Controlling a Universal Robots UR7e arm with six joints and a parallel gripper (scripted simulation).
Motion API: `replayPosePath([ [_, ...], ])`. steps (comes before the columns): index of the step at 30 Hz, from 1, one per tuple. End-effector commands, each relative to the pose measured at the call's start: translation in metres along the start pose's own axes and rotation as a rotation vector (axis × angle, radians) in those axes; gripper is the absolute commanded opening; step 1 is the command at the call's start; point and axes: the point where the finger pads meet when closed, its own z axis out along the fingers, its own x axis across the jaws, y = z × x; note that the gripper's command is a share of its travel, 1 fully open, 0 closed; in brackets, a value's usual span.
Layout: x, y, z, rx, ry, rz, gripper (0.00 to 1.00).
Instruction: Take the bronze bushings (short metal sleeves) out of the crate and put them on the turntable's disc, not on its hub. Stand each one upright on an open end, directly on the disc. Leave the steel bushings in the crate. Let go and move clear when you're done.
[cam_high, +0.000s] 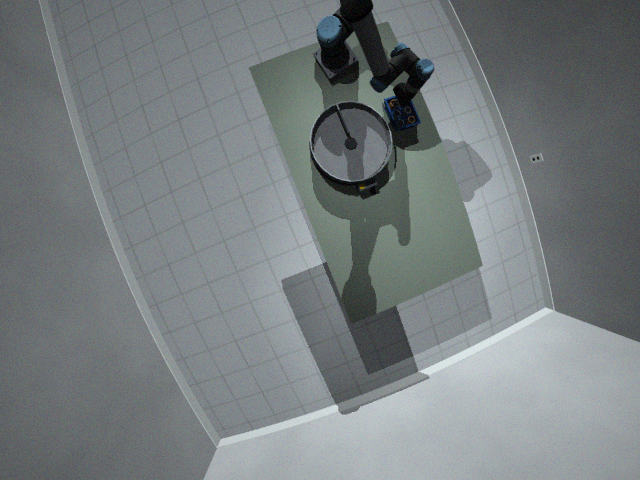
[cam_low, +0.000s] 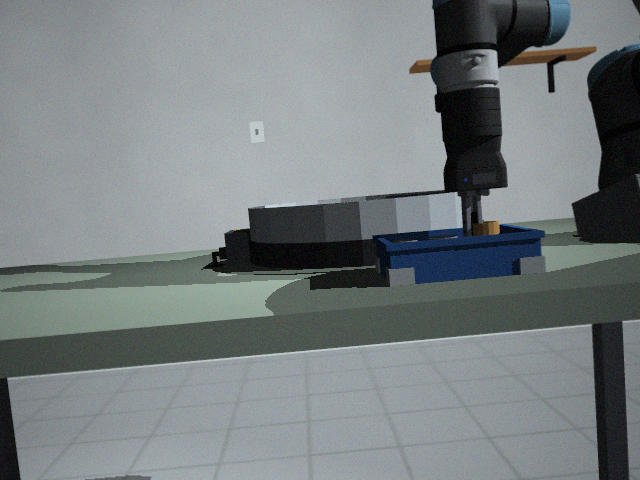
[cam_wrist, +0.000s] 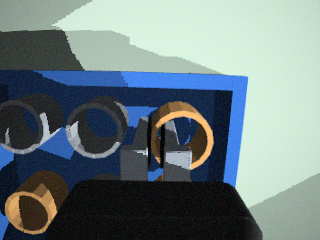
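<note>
My gripper is shut on the wall of a bronze bushing, one finger inside its bore and one outside. The bushing is upright, partly above the rim of the blue crate. In the wrist view, two steel bushings stand left of it in the crate, and another bronze bushing is at the lower left. The gripper body hides part of the crate. The turntable's disc has its hub in the middle; I see no bushing on it.
The turntable has a raised wall around the disc, close beside the crate. A dark bar runs from this wall to the hub. A small box with a yellow mark is at the turntable's side. The arm's base stands on the green table.
</note>
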Motion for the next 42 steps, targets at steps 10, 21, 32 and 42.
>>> replayPosePath([
  [10, 0.000, 0.000, -0.047, 0.000, -0.001, 0.000, 0.00],
  [21, 0.000, 0.000, -0.089, 0.000, -0.001, 0.000, 0.00],
  [32, 0.000, 0.000, -0.110, 0.000, -0.001, 0.000, 0.00],
  [42, 0.000, 0.000, -0.111, 0.000, -0.001, 0.000, 0.00],
])
